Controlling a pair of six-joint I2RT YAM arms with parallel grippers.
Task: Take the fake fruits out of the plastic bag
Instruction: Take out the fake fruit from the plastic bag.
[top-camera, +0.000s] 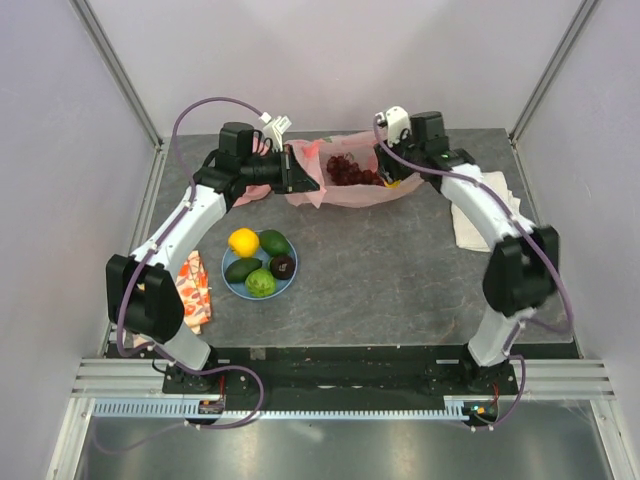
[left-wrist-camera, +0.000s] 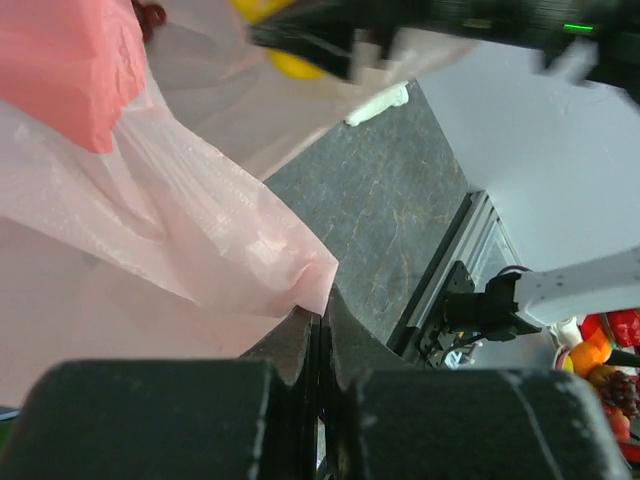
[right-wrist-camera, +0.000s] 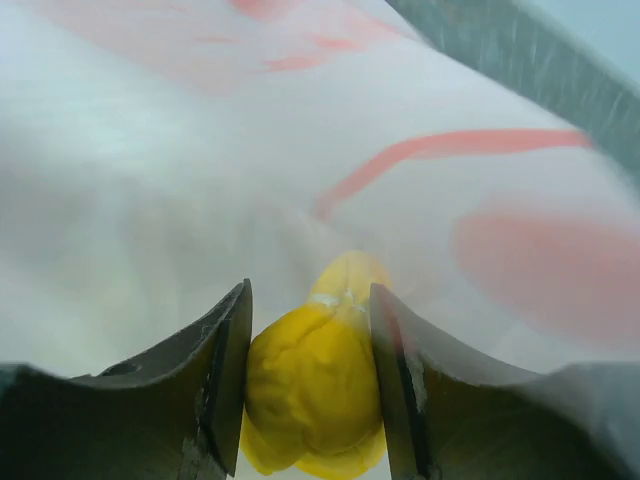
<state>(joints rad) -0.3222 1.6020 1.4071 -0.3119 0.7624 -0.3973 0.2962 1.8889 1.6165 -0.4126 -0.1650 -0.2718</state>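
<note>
Bare tabletop (top-camera: 400, 280) runs wide between the blue plate (top-camera: 231, 283) and the white cloth (top-camera: 464, 230); the pink bag (top-camera: 345, 195) apparently fills the far middle.

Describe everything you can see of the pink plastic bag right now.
The plastic bag is thin, translucent pink film, crumpled and lying at the far middle of the table. The left gripper is shut on a pinched fold of its left edge. A red grape bunch shows inside it. The right gripper, at its right end, grips a yellow fruit.

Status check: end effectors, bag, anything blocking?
Left end effector shut on plastic bag edge. Right end effector shut on yellow fruit at the bag. Grape bunch in bag; no obstruction seen.
</note>
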